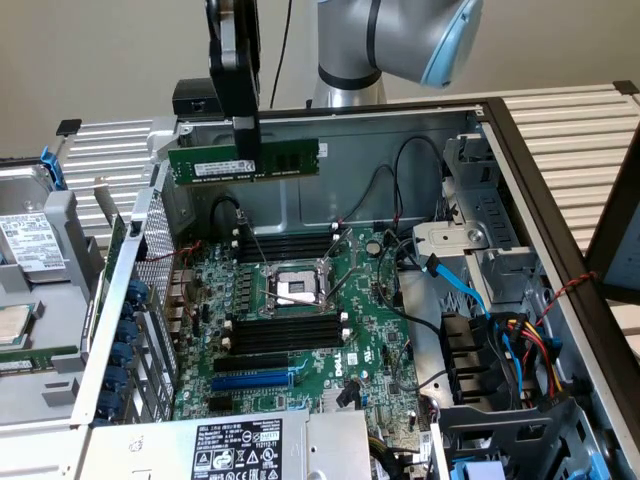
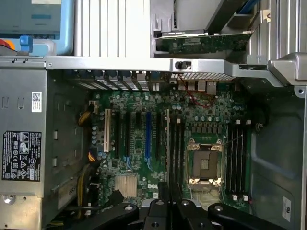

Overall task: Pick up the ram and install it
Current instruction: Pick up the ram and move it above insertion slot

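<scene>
ram (image 1: 290, 158) in gripper (image 1: 246, 162) over dell motherboard (image 1: 365, 342)

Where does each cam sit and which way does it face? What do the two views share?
Exterior view: off the arm, above the open case, looking obliquely down at the motherboard; shows the arm and the gripper shut on the ram above the case.
Wrist view: on the wrist, looking straight down into the case; the gripper's black body shows.
Shared: motherboard, CPU socket, blue expansion slot.
</scene>
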You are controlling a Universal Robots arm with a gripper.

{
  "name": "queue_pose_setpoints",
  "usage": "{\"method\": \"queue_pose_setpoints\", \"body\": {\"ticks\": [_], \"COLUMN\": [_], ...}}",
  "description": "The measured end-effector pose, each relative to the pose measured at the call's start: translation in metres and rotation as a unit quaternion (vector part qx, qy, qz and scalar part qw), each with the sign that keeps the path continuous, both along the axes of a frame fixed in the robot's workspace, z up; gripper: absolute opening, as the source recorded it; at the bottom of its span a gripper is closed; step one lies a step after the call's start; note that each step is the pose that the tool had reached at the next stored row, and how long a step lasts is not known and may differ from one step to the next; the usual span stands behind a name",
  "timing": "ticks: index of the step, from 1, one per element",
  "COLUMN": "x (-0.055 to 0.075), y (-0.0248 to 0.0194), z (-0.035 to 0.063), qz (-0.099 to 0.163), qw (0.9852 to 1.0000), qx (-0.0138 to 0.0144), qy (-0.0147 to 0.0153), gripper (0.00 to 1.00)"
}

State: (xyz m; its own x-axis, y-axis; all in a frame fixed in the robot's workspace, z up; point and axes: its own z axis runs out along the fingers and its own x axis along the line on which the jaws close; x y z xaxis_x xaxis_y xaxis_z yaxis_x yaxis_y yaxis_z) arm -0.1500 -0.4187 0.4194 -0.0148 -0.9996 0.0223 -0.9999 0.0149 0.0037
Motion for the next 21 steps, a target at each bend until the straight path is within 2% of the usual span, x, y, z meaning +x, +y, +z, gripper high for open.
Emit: {"method": "queue_pose_setpoints", "body": {"ticks": [1, 9, 13, 18, 21], "x": [0.005, 0.024, 0.026, 0.027, 0.027], "y": [0.0021, 0.008, 0.0126, 0.0239, 0.0241], "z": [0.0, 0.0, 0.0, 0.0, -0.0002], "qz": [0.0, 0.0, 0.0, 0.0, 0.0], "qw": [1.0, 1.0, 1.0, 1.0, 1.0], "qx": [0.0, 0.0, 0.0, 0.0, 0.0], "qy": [0.0, 0.0, 0.0, 0.0, 0.0], "gripper": [0.12, 0.12, 0.12, 0.12, 0.12]}}
